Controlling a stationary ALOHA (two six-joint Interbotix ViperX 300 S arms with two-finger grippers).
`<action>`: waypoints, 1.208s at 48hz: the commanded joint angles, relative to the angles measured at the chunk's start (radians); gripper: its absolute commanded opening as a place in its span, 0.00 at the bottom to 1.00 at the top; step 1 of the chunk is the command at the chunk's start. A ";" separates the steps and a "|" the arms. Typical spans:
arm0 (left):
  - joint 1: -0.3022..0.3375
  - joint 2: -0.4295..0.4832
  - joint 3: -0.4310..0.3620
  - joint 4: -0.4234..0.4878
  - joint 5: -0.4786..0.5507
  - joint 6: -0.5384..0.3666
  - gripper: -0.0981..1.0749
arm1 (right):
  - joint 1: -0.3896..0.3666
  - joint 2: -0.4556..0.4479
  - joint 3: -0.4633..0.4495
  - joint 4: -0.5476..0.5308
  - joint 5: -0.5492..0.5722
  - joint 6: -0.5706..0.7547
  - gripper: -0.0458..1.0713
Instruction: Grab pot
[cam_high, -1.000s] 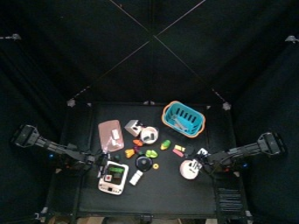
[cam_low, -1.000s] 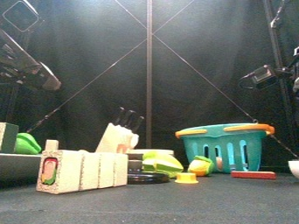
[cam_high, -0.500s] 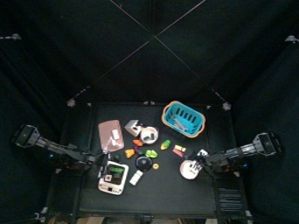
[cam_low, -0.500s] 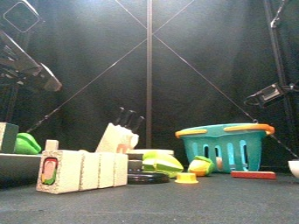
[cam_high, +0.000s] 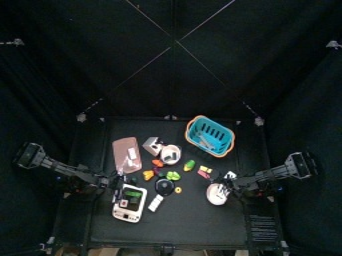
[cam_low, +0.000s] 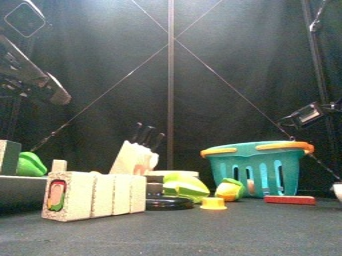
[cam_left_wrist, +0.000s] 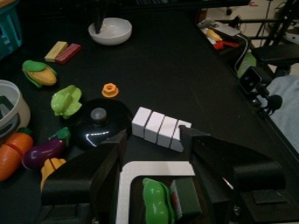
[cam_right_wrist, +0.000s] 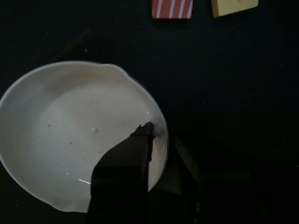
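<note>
The pot (cam_high: 214, 195) is a small white round bowl at the table's front right. It fills the right wrist view (cam_right_wrist: 76, 131), and shows small in the left wrist view (cam_left_wrist: 110, 31) and at the front view's right edge (cam_low: 337, 189). My right gripper (cam_high: 229, 188) hangs low with its fingers astride the pot's rim (cam_right_wrist: 146, 131), on the side toward the right arm. My left gripper (cam_high: 107, 184) rests open and empty at the table's front left (cam_left_wrist: 158, 162), above a white and green toy (cam_left_wrist: 152, 194).
A teal basket (cam_high: 210, 133) stands behind the pot (cam_low: 261, 165). Toy foods, a black lid (cam_left_wrist: 100, 112) and white blocks (cam_left_wrist: 158, 129) lie across the table's middle. Red and yellow pieces (cam_right_wrist: 176, 7) lie close to the pot.
My right arm has come lower and drawn slightly in toward the pot. The left arm and the objects have not moved.
</note>
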 joint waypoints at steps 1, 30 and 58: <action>0.005 0.002 -0.014 0.000 -0.011 0.000 0.83 | 0.000 0.002 -0.014 -0.003 0.002 -0.003 0.50; 0.008 0.002 -0.015 -0.002 -0.011 0.000 0.83 | -0.003 -0.006 -0.040 -0.005 0.002 -0.005 0.40; 0.006 0.002 -0.014 -0.002 -0.011 -0.002 0.83 | -0.011 -0.058 -0.100 0.015 -0.008 -0.002 0.40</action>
